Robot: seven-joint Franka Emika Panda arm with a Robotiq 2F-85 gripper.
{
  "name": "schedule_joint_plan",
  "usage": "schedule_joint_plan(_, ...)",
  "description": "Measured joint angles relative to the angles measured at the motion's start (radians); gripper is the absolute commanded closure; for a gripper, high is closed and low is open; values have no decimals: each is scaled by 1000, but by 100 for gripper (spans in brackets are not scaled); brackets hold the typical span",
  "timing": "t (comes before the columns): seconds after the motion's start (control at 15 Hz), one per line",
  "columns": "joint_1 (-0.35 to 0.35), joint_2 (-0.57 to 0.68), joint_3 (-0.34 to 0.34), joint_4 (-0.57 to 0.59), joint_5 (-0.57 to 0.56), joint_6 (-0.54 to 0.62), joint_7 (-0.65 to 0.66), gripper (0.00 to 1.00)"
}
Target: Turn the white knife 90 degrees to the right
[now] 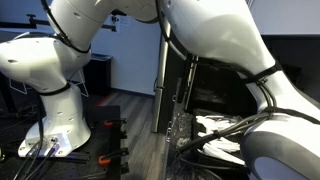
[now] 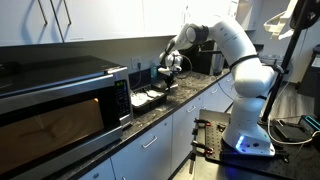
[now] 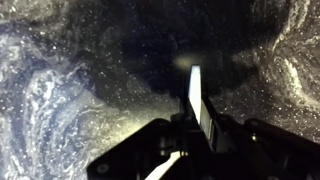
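In the wrist view the white knife (image 3: 194, 88) sticks out from between my gripper's (image 3: 200, 124) dark fingers, its pale blade pointing away over the dark speckled countertop (image 3: 80, 90). The gripper is shut on the knife. In an exterior view the gripper (image 2: 166, 76) hangs just above the countertop (image 2: 192, 95) beside the microwave; the knife is too small to make out there. In an exterior view the arm (image 1: 210, 40) fills the picture and hides the gripper and the knife.
A large steel microwave (image 2: 60, 100) stands on the counter close to the gripper. Some white items (image 2: 150, 97) lie in a black tray beside the gripper. Upper cabinets (image 2: 110, 20) hang above. The robot's base (image 2: 245, 135) stands on a raised black stand in front of the counter.
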Motion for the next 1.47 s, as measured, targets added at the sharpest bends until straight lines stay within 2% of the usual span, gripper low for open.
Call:
schedule_joint_plan(0.2, -1, 1, 1, 3, 0, 0, 0, 97)
schedule_joint_plan(0.27, -1, 2, 1, 3, 0, 0, 0, 61)
schedule_joint_plan(0.33, -1, 2, 1, 3, 0, 0, 0, 60)
schedule_joint_plan(0.47, -1, 4, 2, 4, 0, 0, 0, 47)
schedule_joint_plan(0.87, 4, 2, 5, 2, 0, 1, 0, 2)
schedule_joint_plan(1.2, 23, -30, 6, -22, -3, 2, -4, 0)
schedule_joint_plan(1.47, 55, -88, 6, -84, -12, 18, -6, 0)
